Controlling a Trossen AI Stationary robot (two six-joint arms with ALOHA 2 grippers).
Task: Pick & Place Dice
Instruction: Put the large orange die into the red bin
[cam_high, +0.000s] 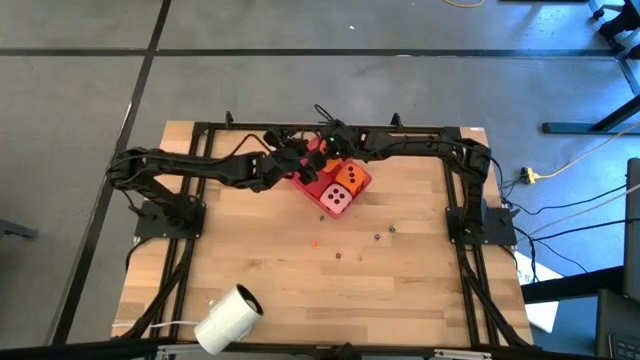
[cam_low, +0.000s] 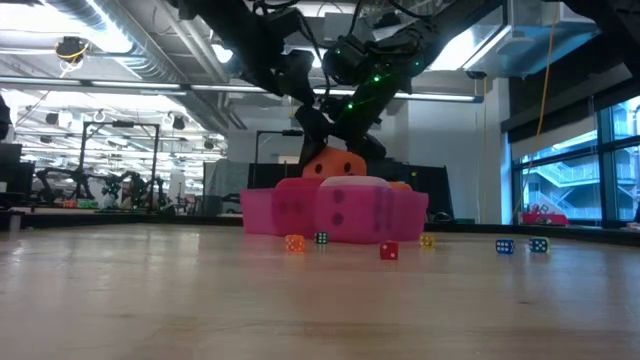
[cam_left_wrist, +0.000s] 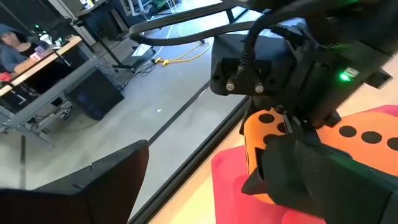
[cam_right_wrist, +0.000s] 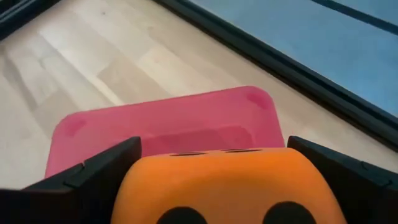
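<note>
Crowding over the flat red square plastic tray (cam_high: 300, 186), the spread left gripper (cam_high: 293, 158) risks fouling the right gripper (cam_right_wrist: 205, 180), which is open around a large soft orange die (cam_right_wrist: 217, 186), possibly dislodging it.

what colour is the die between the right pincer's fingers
Orange with dark pips; the die shows best in the right wrist view.

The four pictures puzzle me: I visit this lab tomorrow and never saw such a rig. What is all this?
It is a robot with two dark arms at a wooden table, each ending in a two-finger gripper. One picture looks straight down, one level along the tabletop, two from cameras on the wrists. A red tray holds a pink die and an orange die; tiny dice lie scattered on the wood. The right gripper is open around a second orange die over the tray; the left gripper is open beside it.
</note>
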